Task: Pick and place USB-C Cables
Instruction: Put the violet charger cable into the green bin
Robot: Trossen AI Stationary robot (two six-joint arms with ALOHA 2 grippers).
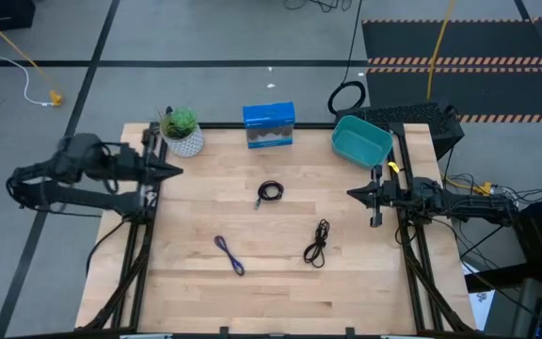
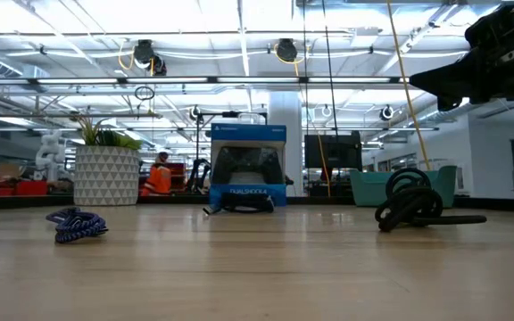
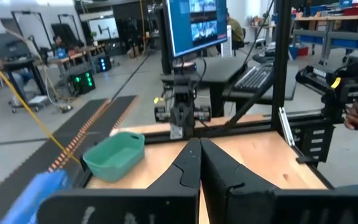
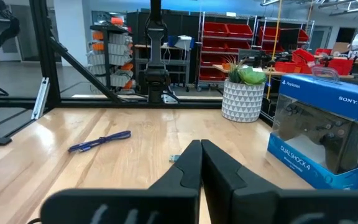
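Three coiled cables lie on the wooden table (image 1: 186, 292). A tight round black coil (image 1: 270, 191) lies mid-table. A long loose black bundle (image 1: 317, 244) lies right of centre, toward the near edge; it also shows in the low view (image 2: 409, 201). A blue-purple cable (image 1: 230, 254) lies left of centre near the front, and shows in the right wrist view (image 4: 100, 141). My left gripper (image 1: 179, 169) is shut and empty, raised at the table's left edge. My right gripper (image 1: 351, 193) is shut and empty, raised at the right edge.
A teal bin (image 1: 360, 140) stands at the far right corner. A blue controller box (image 1: 269, 125) and a potted plant (image 1: 182, 131) stand along the far edge. A big black cable loop (image 1: 347, 96) lies on the floor beyond the table.
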